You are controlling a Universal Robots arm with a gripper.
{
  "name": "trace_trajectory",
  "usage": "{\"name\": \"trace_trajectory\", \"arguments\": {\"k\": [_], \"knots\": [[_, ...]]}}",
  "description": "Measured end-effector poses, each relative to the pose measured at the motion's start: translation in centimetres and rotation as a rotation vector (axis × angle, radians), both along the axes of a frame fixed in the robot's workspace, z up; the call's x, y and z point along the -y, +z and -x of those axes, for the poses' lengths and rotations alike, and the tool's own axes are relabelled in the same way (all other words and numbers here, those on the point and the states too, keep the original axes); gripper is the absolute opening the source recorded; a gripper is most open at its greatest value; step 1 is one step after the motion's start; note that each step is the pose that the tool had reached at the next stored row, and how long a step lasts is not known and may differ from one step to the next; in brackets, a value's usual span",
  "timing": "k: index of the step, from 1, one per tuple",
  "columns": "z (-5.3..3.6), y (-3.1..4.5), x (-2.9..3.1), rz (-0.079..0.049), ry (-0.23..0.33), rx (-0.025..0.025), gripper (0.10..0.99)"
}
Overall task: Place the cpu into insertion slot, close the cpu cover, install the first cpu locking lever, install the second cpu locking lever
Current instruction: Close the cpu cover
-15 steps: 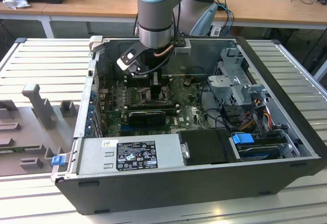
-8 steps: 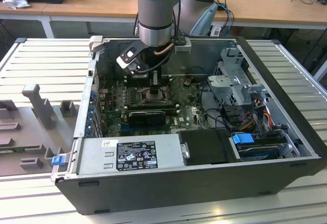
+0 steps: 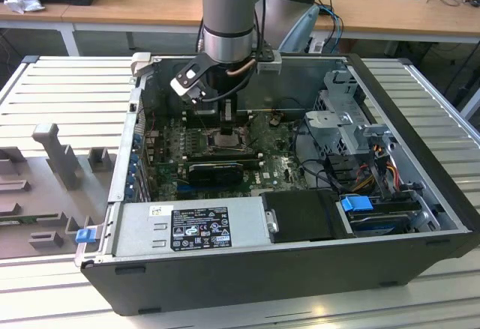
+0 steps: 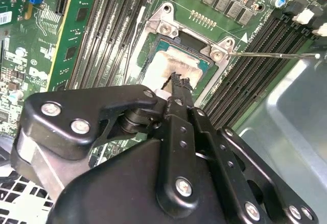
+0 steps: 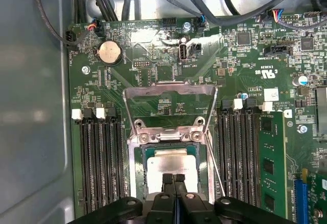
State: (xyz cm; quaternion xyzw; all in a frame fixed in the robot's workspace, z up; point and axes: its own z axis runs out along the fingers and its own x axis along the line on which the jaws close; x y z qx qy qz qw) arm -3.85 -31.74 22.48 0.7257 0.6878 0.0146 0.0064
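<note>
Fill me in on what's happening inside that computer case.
A robot arm is reaching down into the open computer case. Its pincer, shut with the tips together, is right at the cpu, which lies flat in the insertion slot. I cannot tell whether the tips touch it. The cpu cover is swung open and not yet closed.

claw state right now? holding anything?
Claw: closed, nothing held. Its tips are right over the chip, which lies in the socket with the cover flipped up.
</note>
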Motion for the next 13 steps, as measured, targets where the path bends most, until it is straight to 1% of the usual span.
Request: {"name": "trace_trajectory", "arguments": {"k": [2, 3, 6, 8, 11, 13], "knots": [[0.00, 0.37, 0.00, 0.000, 0.000, -0.0001, 0.106], [-0.06, 0.36, 0.00, 0.000, 0.000, -0.0003, 0.106], [-1.16, 0.37, 0.00, 0.000, 0.000, -0.0031, 0.106], [-1.21, 0.40, 0.00, 0.001, 0.008, -0.0035, 0.106], [-1.22, 1.06, 0.00, 0.002, 0.022, -0.0035, 0.106], [-1.22, 1.85, -0.01, 0.002, 0.023, -0.0033, 0.106]]}}
